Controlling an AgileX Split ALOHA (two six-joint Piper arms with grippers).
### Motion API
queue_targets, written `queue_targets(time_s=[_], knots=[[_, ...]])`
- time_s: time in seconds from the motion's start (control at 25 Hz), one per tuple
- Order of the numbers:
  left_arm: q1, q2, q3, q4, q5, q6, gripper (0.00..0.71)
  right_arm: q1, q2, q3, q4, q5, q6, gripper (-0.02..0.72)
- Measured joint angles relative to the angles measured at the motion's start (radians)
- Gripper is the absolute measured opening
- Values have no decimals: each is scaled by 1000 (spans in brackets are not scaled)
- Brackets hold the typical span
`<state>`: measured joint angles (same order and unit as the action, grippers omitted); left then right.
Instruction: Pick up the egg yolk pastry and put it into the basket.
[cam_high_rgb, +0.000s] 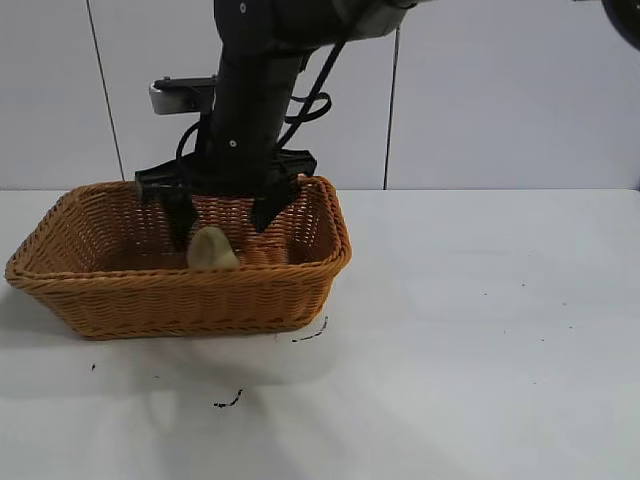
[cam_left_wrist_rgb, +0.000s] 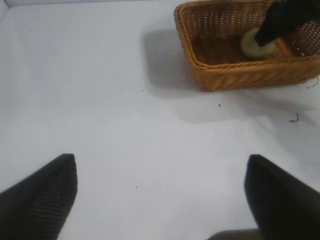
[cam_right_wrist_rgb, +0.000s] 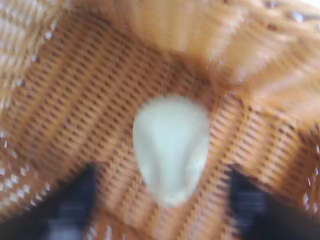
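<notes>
Item: egg yolk pastry (cam_high_rgb: 211, 250), pale yellow, lying inside the basket (cam_high_rgb: 110, 292) near its middle, on the woven floor. Basket: rectangular wicker, on the white desk (cam_high_rgb: 480, 330). The right gripper (cam_high_rgb: 222, 220) hangs down into the basket directly above the pastry, jaws spread to either side of it and apparently not pinching it; this placement suggests a release low over the basket floor, so the pastry drops little and does not roll. The left gripper (cam_left_wrist_rgb: 160, 195) hovers over bare desk well away from the basket, jaws spread and holding nothing, idle. Judgement: delivery looks essentially complete; the right arm need only lift clear of the basket rim.
</notes>
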<state>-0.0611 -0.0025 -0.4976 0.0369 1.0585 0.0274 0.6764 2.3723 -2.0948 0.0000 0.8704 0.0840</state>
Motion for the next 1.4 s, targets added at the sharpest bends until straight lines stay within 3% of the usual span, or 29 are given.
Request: queue_targets(time_s=[0.2, 0.36, 0.92, 1.12, 1.4], knots=[[0, 0, 0, 0, 0, 0, 693, -21, -128, -2, -12, 73, 16, 689], [0, 0, 0, 0, 0, 0, 693, -105, -188, -5, -15, 141, 17, 692], [0, 0, 0, 0, 0, 0, 693, -604, -192, -5, -32, 332, -48, 695], [0, 0, 0, 0, 0, 0, 693, -686, -192, -5, -6, 338, -57, 695], [0, 0, 0, 0, 0, 0, 693, -697, -260, 69, 40, 337, -61, 695]])
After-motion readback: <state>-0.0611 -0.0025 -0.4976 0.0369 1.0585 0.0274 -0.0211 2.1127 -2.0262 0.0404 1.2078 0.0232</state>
